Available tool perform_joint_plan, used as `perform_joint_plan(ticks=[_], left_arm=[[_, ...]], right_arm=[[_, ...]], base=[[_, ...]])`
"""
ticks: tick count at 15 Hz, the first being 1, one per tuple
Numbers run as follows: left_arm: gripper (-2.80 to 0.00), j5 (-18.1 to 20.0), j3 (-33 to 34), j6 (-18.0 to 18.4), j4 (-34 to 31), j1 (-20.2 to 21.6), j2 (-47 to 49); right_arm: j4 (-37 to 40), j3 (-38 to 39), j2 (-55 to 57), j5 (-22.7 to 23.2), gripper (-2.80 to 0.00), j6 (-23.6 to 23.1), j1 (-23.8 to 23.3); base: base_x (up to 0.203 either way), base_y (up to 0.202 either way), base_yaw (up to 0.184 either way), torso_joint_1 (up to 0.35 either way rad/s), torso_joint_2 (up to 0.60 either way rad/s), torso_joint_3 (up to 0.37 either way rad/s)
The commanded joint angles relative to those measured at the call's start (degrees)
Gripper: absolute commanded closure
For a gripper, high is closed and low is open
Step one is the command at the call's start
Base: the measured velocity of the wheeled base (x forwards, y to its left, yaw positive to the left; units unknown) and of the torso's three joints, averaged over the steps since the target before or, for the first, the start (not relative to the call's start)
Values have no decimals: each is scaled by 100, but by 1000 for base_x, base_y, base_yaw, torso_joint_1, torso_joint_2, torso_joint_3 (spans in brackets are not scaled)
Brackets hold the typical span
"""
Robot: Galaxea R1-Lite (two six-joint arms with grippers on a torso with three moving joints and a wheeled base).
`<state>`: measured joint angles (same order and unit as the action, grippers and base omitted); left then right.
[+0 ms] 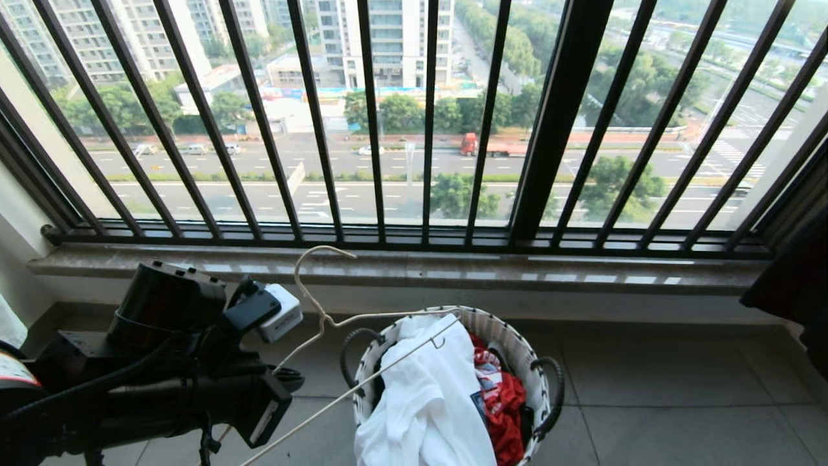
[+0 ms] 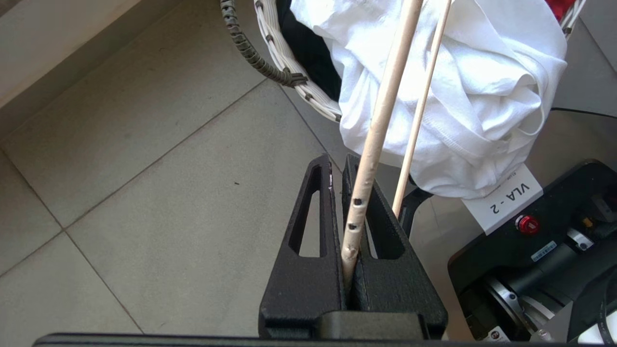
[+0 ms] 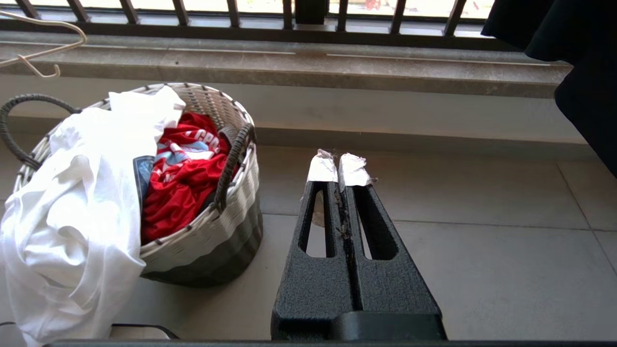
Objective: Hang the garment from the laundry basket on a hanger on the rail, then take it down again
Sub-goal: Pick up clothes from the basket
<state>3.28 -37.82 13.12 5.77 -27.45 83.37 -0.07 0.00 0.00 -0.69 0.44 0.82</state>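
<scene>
One hanger (image 1: 362,353), one laundry basket (image 1: 511,336), two garments in plain sight, two pincers. The left pincer (image 2: 354,193) is clenched on the hanger: a thin cream rod runs up between its two black, textured, slotted fingers (image 2: 308,231), and a second, thinner rod passes just beside them. The hanger is a wire-like triangle with a twisted neck and a curved hook, reaching from the pincer out over the basket. Ahead of the left pincer, the basket is round, woven in white strips above a dark band, with two dark braided handle loops. The white T-shirt (image 1: 424,395), soft and crumpled, spills over the basket's rim on the side nearest that pincer; a red garment (image 1: 508,404) lies bunched beside it inside. The right pincer (image 3: 340,168) hangs over the tiled floor (image 3: 482,250), off to one side of the basket, its two fingers pressed together on nothing, tips wrapped in pale tape.
</scene>
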Motion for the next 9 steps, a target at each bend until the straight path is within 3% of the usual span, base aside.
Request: perform_joint_plan(ticks=[1,9], left_arm=[[0,6,2,7,3,-4,-31],[0,-3,-7,-6,3,3,8]], right_arm=[[-1,0,0,-1,0,0,-2],[-1,0,0,-1,0,0,1]], base=[[0,0,0,2,3,-200],[0,0,0,4,3,-196]])
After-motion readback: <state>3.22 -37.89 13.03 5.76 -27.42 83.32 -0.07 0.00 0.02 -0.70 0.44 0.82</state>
